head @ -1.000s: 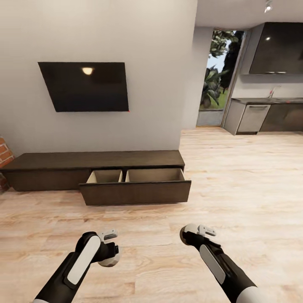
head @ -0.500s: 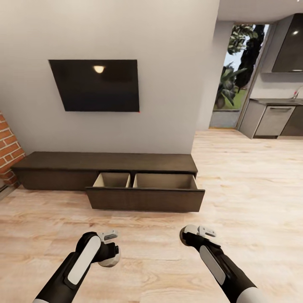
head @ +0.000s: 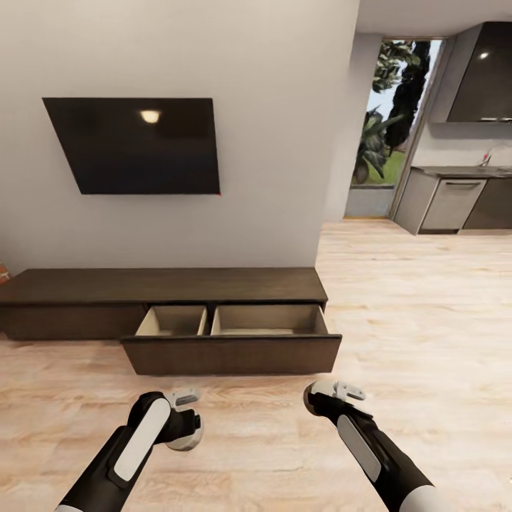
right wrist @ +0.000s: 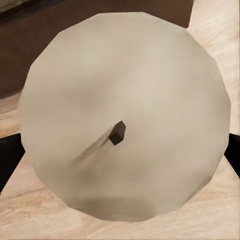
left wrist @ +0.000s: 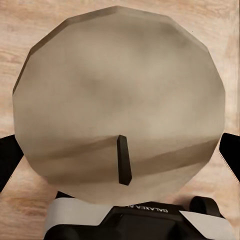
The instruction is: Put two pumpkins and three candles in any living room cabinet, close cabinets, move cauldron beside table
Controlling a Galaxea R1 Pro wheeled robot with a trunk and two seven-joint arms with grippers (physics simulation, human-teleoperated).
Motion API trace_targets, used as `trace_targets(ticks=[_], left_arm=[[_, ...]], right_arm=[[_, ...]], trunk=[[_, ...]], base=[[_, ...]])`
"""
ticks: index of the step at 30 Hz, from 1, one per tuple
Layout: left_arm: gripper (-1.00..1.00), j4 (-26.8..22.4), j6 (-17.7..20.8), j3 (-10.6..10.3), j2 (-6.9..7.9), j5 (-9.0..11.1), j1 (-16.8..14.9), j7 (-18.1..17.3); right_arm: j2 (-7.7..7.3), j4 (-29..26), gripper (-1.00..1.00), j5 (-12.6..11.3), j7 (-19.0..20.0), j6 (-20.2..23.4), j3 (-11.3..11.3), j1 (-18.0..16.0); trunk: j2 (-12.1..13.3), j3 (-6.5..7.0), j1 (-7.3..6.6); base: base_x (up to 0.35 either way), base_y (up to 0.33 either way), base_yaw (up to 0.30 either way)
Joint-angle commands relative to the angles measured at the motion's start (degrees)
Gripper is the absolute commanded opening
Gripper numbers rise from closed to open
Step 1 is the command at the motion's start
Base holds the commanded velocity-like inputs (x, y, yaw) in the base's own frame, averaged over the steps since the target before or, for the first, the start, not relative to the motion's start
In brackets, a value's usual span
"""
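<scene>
The cabinet [head: 163, 284] is a long, low dark-brown unit against the wall ahead. Its drawer [head: 231, 320] stands pulled out, and the two pale compartments I can see into look empty. My left gripper [head: 186, 427] hovers over the floor in front of it, shut on a candle [left wrist: 120, 105], a pale squat cylinder with a dark wick, between black fingers [left wrist: 7, 160]. My right gripper [head: 323, 395] is shut on a second candle [right wrist: 125, 115], with the cabinet's dark front just behind it.
A black TV [head: 135, 146] hangs on the wall above the cabinet. The wall ends at a corner [head: 334, 178]. To the right of it are a glass door [head: 387, 121] and grey kitchen units [head: 462, 203]. Light wood floor [head: 427, 320] stretches rightwards.
The whole picture has shifted and the cabinet looks a little nearer, so the camera has moved. Both arms hold the same pose, each with its candle.
</scene>
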Motion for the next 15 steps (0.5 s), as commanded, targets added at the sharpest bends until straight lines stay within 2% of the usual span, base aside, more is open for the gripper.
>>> trace_targets(ticks=[1,6,11,15], left_arm=[[-1.00,-0.1,0.1,-0.2,0.09,0.4,-0.1,0.9],[-1.00,-0.3,0.1,-0.2,0.06,0.4,0.0,0.9],[-1.00,-0.4,0.1,-0.1,0.13,0.4,0.0,0.9],[-1.00,-0.4,0.2,0.0,0.21,0.4,0.0,0.9]], right_arm=[[-0.07,-0.1,-1.00,-0.4,-0.6,0.1,0.3,-0.1],[-0.07,-0.1,-1.00,-0.4,-0.6,0.1,0.3,0.1],[-0.07,-0.1,-1.00,-0.4,-0.6,0.1,0.3,0.4],[-0.07,-0.1,-1.00,-0.3,-0.6,0.1,0.4,0.4]], trunk=[[0.0,-0.06,0.04],[0.0,-0.06,0.04],[0.0,-0.06,0.04],[0.0,-0.06,0.04]], base=[[0.342,-0.001,-0.257],[0.342,0.000,-0.234],[0.333,0.000,-0.041],[0.218,0.000,-0.004]])
